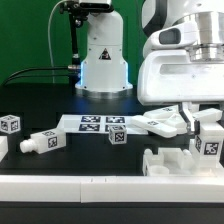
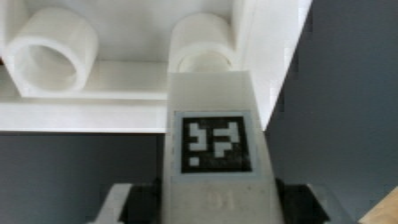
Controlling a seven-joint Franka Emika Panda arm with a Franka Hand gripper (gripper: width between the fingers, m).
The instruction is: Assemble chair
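My gripper (image 1: 205, 128) stands at the exterior view's right, shut on a white tagged chair leg (image 1: 210, 142) and holding it upright low over the table. In the wrist view the gripper (image 2: 217, 208) clamps this leg (image 2: 217, 140) from both sides. The leg's far end meets a white chair part (image 2: 107, 85) with two round sockets, at one socket; whether it is seated in it is hidden. A white slab (image 1: 155, 122) lies just beside the gripper. Loose parts lie further off: a tagged cube (image 1: 10, 125), a lying leg (image 1: 40, 142), a small tagged block (image 1: 116, 135).
The marker board (image 1: 85, 122) lies flat in the middle of the table. A white bracket-shaped piece (image 1: 165, 160) stands at the front edge, below the gripper. The white domed robot base (image 1: 103, 60) stands at the back, with a black cable (image 1: 35, 72) beside it.
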